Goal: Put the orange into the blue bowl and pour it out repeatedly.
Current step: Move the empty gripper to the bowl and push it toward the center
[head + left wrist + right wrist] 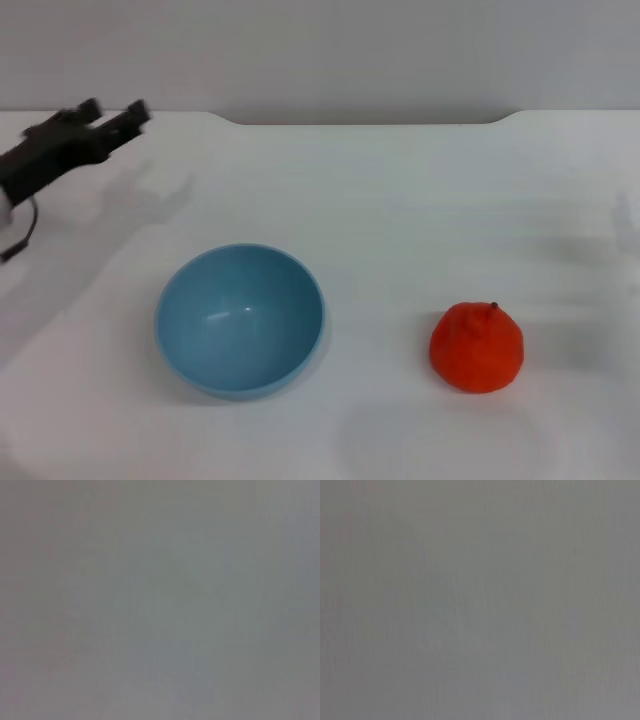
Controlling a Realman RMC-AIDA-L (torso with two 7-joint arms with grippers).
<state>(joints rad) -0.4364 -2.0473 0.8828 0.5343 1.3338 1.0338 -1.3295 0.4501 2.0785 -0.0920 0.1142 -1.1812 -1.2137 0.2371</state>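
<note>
In the head view the blue bowl (240, 320) stands upright and empty on the white table, left of centre. The orange (477, 346) rests on the table to the right of the bowl, apart from it, with its dark stem nub on top. My left gripper (113, 112) hangs above the far left of the table, well behind the bowl, with its two fingers apart and nothing between them. My right gripper is out of view. Both wrist views show only plain grey.
The white table (400, 200) ends at a far edge with a grey wall behind it. Nothing else stands on it.
</note>
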